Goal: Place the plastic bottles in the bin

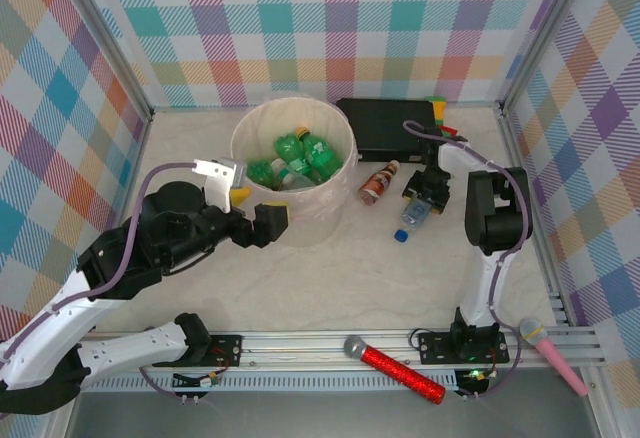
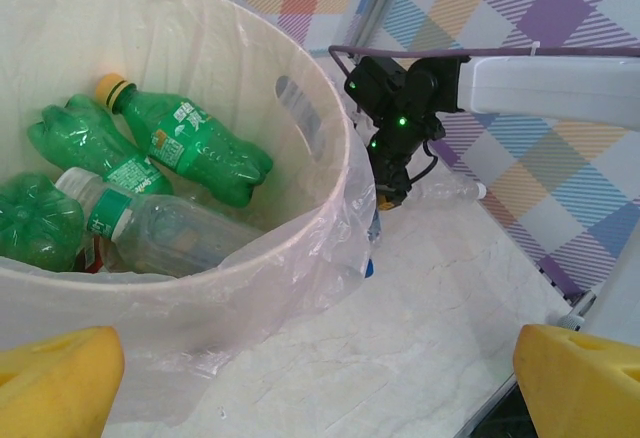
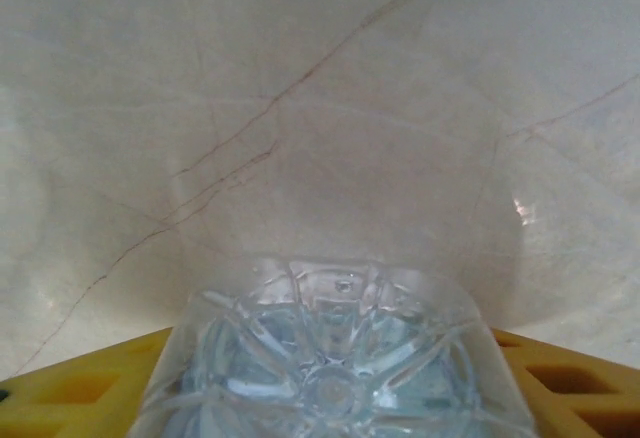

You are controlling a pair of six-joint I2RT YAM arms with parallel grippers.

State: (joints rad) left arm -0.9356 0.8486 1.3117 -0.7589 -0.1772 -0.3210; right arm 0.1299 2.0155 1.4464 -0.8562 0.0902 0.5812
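Clear bottle (image 3: 335, 358) sits between my right pincer's (image 1: 424, 201) jaws, on the tabletop; gripped or not, I can't tell. Left pincer (image 1: 255, 210) gapes empty beside the bin (image 1: 335, 193), which already holds green bottles (image 1: 300, 158). Brown bottle (image 1: 378, 183), just beside the right pincer, also needs binning.

**Checked walls (image 1: 300, 28) around a pale marbled tabletop (image 1: 330, 278)**

A pastel plaid of teal, orange, purple and yellow covers the back and both sides of the enclosure. Slim aluminium posts (image 1: 100, 33) mark the rear corners. The work surface is cream with faint brown veins, evenly lit, with only soft shadows. A ribbed metal rail (image 1: 300, 343) runs along its near edge.
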